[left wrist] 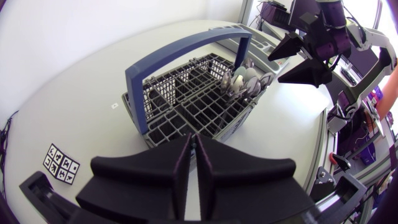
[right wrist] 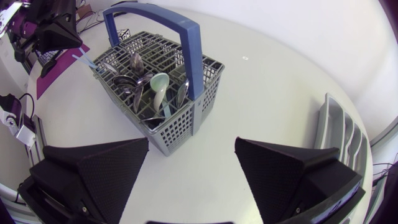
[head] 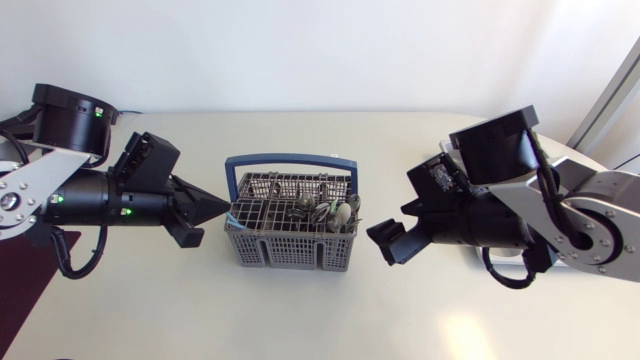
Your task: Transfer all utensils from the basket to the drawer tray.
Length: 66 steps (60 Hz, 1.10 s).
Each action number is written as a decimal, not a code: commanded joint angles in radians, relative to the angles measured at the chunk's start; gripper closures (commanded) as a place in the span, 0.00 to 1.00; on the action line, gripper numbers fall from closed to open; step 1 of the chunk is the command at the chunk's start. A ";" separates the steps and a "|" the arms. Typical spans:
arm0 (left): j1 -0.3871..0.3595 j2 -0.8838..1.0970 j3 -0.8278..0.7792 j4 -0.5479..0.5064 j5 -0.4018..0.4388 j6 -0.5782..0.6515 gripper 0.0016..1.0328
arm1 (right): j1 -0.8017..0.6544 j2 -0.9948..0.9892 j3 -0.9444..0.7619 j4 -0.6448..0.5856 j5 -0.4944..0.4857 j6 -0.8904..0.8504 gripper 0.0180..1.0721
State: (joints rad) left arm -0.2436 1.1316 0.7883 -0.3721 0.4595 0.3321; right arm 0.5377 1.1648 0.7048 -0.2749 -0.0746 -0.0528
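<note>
A grey wire basket [head: 290, 235] with a blue handle [head: 290, 160] stands mid-table. Several metal spoons and forks and a pale green spoon [head: 335, 212] stand in its right-hand compartments; in the wrist views these utensils [left wrist: 239, 81] [right wrist: 149, 90] fill the end nearest my right arm. My left gripper [head: 222, 205] [left wrist: 193, 140] is shut on nothing, its tip just off the basket's left wall. My right gripper [head: 390, 240] [right wrist: 193, 146] hangs open to the right of the basket, holding nothing. The grey drawer tray [right wrist: 339, 127] lies beside my right arm.
A dark purple mat [head: 20, 285] lies at the table's left edge under my left arm. A small black-and-white marker sticker [left wrist: 61, 163] sits on the table beside my left gripper. Bare table shows in front of and behind the basket.
</note>
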 commanded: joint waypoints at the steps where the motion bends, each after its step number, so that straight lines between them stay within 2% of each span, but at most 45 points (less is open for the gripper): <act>1: -0.010 0.016 0.005 -0.004 0.007 -0.028 0.97 | 0.013 -0.008 -0.013 -0.014 0.006 0.001 0.05; 10: -0.011 0.003 0.051 -0.028 0.005 -0.039 0.97 | 0.025 -0.010 -0.014 -0.015 0.010 0.001 0.05; 25: -0.059 -0.010 0.203 -0.154 -0.047 -0.039 0.97 | 0.045 -0.013 -0.018 -0.021 0.015 0.001 0.05; 38: -0.048 -0.032 0.304 -0.257 -0.056 -0.031 0.97 | 0.053 -0.022 -0.027 -0.026 0.016 0.001 0.05; 57: -0.039 -0.138 0.399 -0.286 -0.056 -0.045 0.97 | 0.070 -0.048 -0.027 -0.030 0.018 -0.004 0.05; 66: -0.043 -0.214 0.388 -0.234 -0.056 -0.110 0.97 | 0.094 -0.120 -0.025 -0.003 0.038 -0.047 0.05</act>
State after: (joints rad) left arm -0.2890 0.9588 1.1587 -0.6327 0.4030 0.2771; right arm 0.6136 1.0897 0.6998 -0.2882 -0.0544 -0.0597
